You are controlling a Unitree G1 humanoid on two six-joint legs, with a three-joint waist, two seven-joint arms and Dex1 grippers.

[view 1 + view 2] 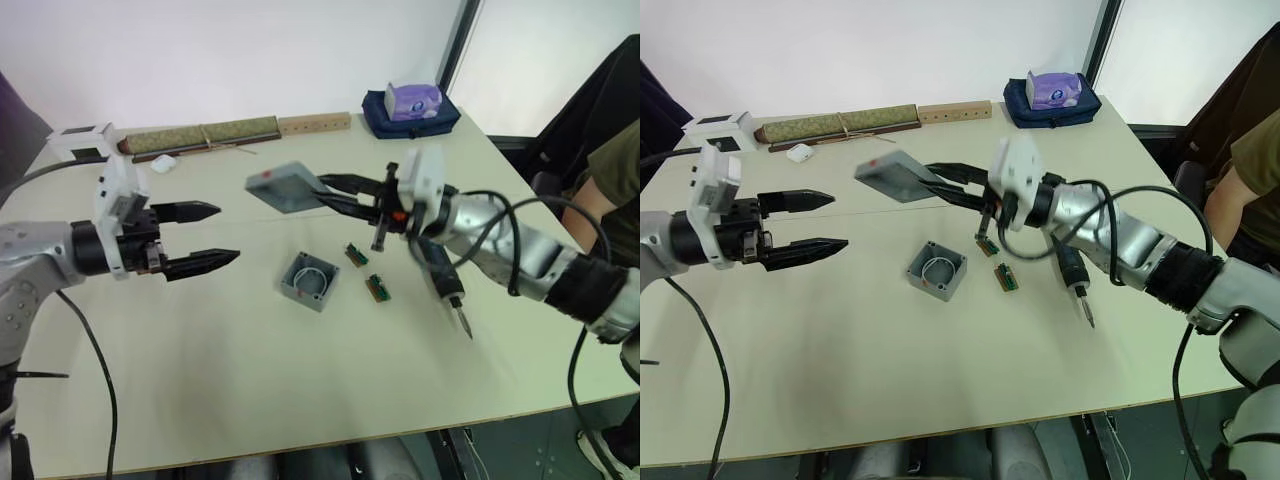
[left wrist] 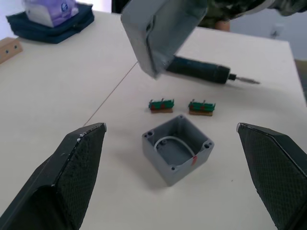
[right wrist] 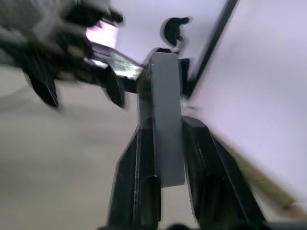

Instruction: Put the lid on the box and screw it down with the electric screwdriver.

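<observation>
The left gripper (image 1: 205,236) is hovering over the pale beige worktop (image 1: 200,360), its black fingers spread wide and holding nothing, probably about to grip the lid, while the small square grey box (image 1: 309,281) is sitting open with a white wire loop inside. Above it, the shallow grey square lid (image 1: 283,187) is hanging tilted, pinched edgewise by the right gripper (image 1: 322,191), seemingly for carrying over. Two small green circuit boards (image 1: 357,254) and the black stick-shaped electric screwdriver (image 1: 443,285) are lying right of the box. A white wall is rising behind.
</observation>
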